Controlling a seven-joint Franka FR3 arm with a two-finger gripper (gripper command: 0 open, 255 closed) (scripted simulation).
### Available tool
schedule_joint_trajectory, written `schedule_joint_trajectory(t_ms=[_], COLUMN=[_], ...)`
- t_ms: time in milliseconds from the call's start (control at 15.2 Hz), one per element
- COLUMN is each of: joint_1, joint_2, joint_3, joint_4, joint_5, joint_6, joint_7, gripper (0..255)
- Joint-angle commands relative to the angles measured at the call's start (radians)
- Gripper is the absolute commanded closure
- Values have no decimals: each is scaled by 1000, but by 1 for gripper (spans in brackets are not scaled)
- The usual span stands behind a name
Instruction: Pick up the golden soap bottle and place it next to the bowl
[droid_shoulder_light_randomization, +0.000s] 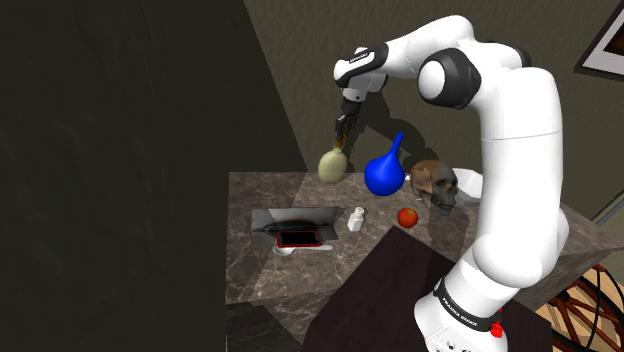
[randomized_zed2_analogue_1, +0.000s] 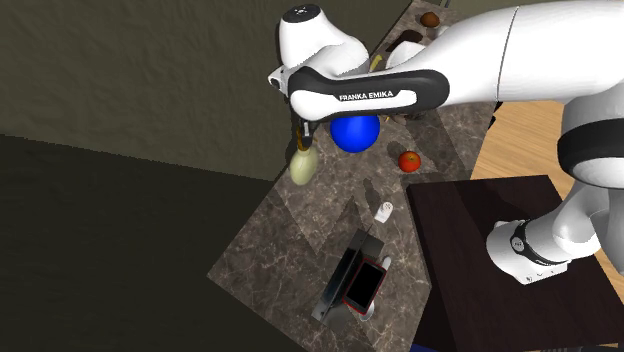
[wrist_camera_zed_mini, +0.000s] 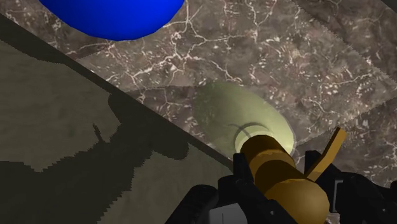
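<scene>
Shoulder view: the white arm (droid_shoulder_light_randomization: 505, 150) rises from the stand (droid_shoulder_light_randomization: 400, 285) and reaches toward eleven o'clock. Its claw (droid_shoulder_light_randomization: 344, 128) hangs in the air, pinching the golden soap bottle (droid_shoulder_light_randomization: 345, 123). The bottle is off the table (droid_shoulder_light_randomization: 250, 275), its pale green body (droid_shoulder_light_randomization: 333, 166) at the marble top's far edge. A blue vase (droid_shoulder_light_randomization: 385, 173) stands just beside the pale body at its three o'clock; a skull (droid_shoulder_light_randomization: 436, 186) sits at three o'clock of that; a red fruit (droid_shoulder_light_randomization: 407, 217) lies at five o'clock of the blue vase. A small white bottle (droid_shoulder_light_randomization: 355, 218) stands at nine o'clock of the fruit, and a grey tray (droid_shoulder_light_randomization: 300, 216) holding a red-framed flat thing (droid_shoulder_light_randomization: 298, 238) lies at its nine o'clock.

Second exterior view: the claw (randomized_zed2_analogue_1: 299, 135) points down over the bottle's pale green body (randomized_zed2_analogue_1: 303, 166); the blue vase (randomized_zed2_analogue_1: 355, 133) is at its two o'clock, partly behind the arm.

Wrist view: the black fingers (wrist_camera_zed_mini: 240, 170) clasp the golden soap bottle (wrist_camera_zed_mini: 280, 178) between them; the bottle's pale green body lies just past its golden top; the blue vase (wrist_camera_zed_mini: 114, 16) is farther off.
</scene>
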Motion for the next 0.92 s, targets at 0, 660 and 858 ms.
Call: schedule_joint_trajectory(t_ms=[0, 660, 858], joint_1=[0, -1, -3], joint_2=[-9, -45, -52], joint_3=[-3, -13, -15], joint_4=[11, 92, 123], joint_5=[-4, -23, -27], joint_6=[-19, -133, -170], joint_7=[3, 19, 23], gripper=[255, 255, 255])
